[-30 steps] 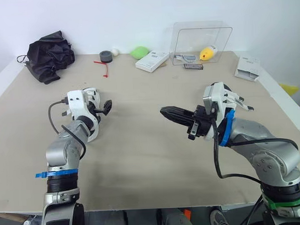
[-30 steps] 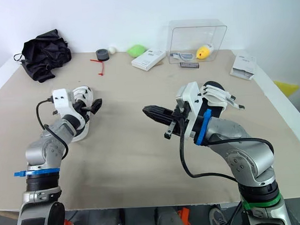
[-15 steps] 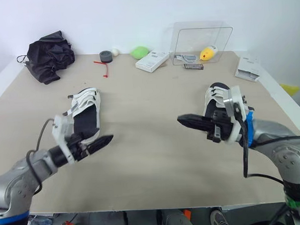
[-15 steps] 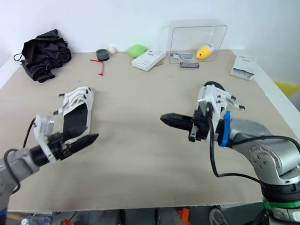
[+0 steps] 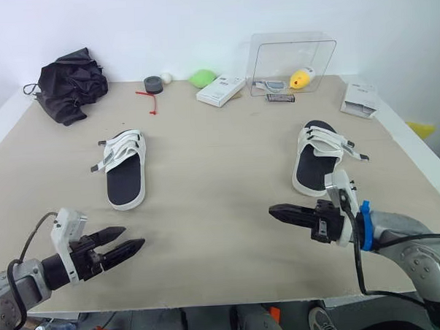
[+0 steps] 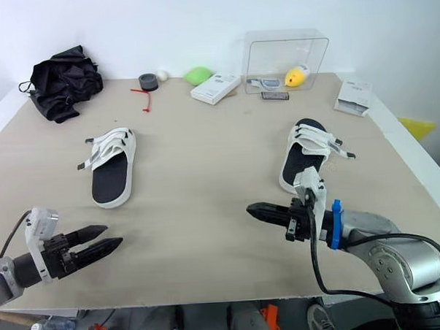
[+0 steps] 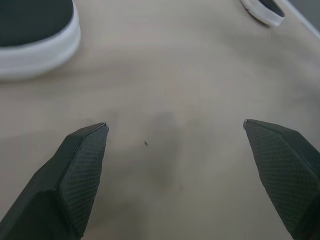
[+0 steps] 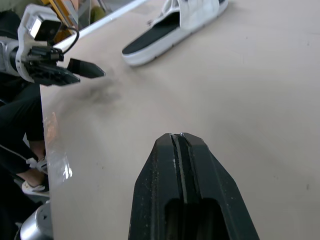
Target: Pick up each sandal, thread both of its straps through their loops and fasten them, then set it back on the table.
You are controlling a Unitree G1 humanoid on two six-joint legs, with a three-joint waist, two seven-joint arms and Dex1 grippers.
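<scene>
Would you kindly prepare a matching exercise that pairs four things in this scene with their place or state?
Column one:
1. left gripper
2. right gripper
3. left sandal
4. black bundle

Column two:
A. fingers shut, holding nothing
B. at the table's far left corner
C. fingers open, holding nothing
D. lying flat on the table, sole down, apart from both grippers

Pairs: 1-C, 2-A, 3-D, 4-B
</scene>
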